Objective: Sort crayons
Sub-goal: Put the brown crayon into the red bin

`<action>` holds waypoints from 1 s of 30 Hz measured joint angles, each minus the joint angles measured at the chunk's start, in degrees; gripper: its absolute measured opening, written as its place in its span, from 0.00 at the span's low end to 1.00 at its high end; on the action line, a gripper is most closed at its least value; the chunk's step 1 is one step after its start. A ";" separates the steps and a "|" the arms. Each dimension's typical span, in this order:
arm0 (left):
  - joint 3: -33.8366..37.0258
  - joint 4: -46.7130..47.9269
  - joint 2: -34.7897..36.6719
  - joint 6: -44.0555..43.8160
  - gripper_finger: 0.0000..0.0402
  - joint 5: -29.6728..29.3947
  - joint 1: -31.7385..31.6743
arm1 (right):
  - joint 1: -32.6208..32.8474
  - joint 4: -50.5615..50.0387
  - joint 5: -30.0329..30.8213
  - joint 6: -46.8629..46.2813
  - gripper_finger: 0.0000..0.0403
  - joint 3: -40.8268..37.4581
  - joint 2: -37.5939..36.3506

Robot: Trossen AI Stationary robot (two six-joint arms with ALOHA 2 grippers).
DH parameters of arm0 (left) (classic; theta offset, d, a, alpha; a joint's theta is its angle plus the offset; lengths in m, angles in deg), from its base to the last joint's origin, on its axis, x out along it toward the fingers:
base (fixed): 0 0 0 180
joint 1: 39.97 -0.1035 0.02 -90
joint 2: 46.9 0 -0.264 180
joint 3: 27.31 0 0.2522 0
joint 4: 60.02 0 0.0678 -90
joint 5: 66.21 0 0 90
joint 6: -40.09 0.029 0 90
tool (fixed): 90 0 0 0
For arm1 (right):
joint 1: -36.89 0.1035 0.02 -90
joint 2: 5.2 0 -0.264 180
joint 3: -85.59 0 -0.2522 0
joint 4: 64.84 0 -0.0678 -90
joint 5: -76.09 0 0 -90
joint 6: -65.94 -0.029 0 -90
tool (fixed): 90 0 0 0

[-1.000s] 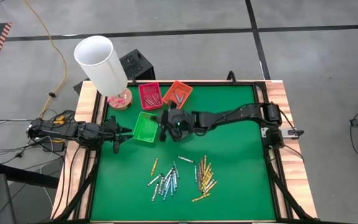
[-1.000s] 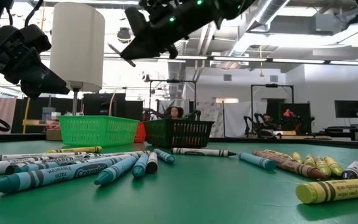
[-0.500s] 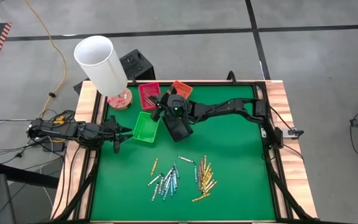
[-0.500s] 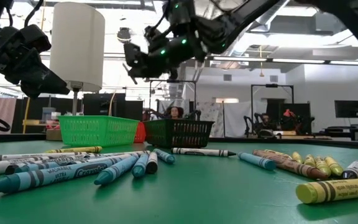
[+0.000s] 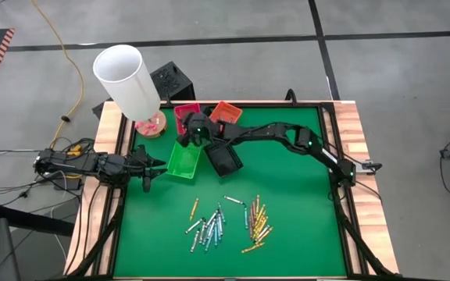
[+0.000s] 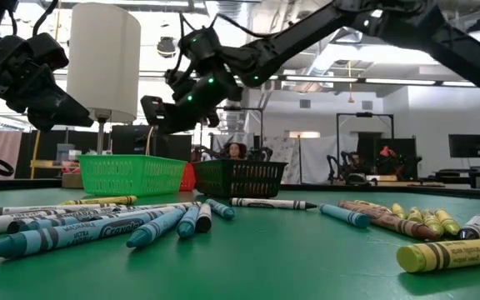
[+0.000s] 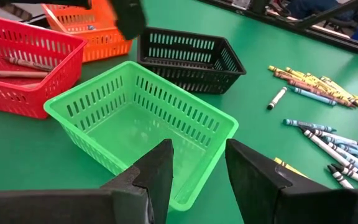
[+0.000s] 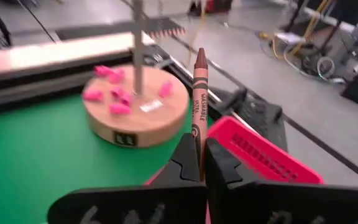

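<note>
Your right pincer (image 5: 192, 129) is extended across the green surface (image 5: 287, 218) to its far left region and hangs above the red tray (image 5: 184, 117). Its fingers are pressed together on a brown crayon (image 8: 199, 106), which stands upright between them with its tip pointing away from the wrist. Beyond that crayon you see a round wooden base (image 8: 135, 115) carrying small pink pieces, standing at the far left corner of the surface.

Your left pincer (image 5: 148, 165) waits at the left edge of the surface, just beside the green tray (image 7: 142, 121), with its fingers spread and nothing between them. The green tray appears empty, though its near wall hides part of the floor.

The red tray holds at least two crayons. The orange tray (image 5: 226, 113) stands next to it along the far edge, and the black tray (image 5: 225, 160) sits between the green tray and the middle of the surface.

The remaining crayons (image 5: 225, 222) lie loose toward the near edge in two groups: a light blue and grey cluster (image 5: 208, 228) and a yellow-orange cluster (image 5: 256, 222).
</note>
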 joint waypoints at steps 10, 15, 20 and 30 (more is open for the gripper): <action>0.00 0.02 0.00 0.23 0.34 -0.12 -0.01 | -2.28 -11.92 1.66 -5.40 0.01 4.54 1.93; 0.00 0.02 0.00 0.62 0.34 -0.12 -0.01 | -2.92 -14.37 1.53 -7.80 0.01 4.19 1.93; 0.02 0.02 0.00 0.62 0.34 -0.10 0.01 | -2.82 -15.70 0.66 -8.88 0.01 4.11 1.93; 0.02 0.02 0.00 0.58 0.34 -0.12 0.01 | -3.59 -14.83 -4.48 -9.28 0.01 4.13 2.64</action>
